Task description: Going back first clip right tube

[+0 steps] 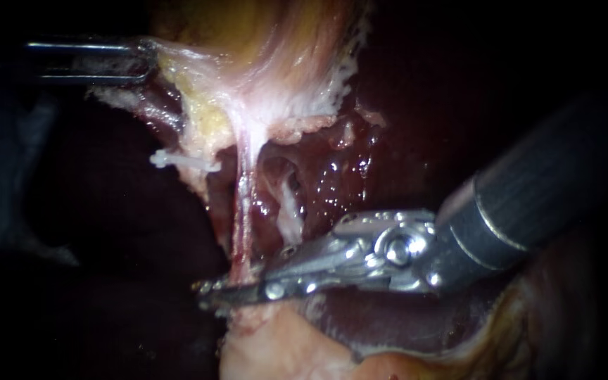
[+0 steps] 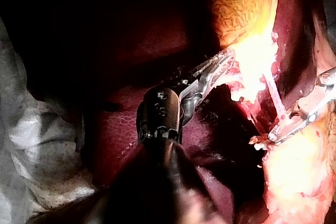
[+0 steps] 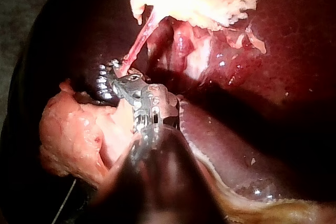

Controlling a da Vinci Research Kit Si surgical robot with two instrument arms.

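Left instrument [image 1: 142, 63] sits upper left, jaws clamped on the pale tissue [image 1: 248, 91]. Thin reddish tube [image 1: 243, 204] runs down centre frame. Right instrument [image 1: 212, 288] comes in from the right, jaws narrow and pinched on the tube, low centre. Can't spot a clip on the tube, so I'd guess the pull-back hasn't begun yet.
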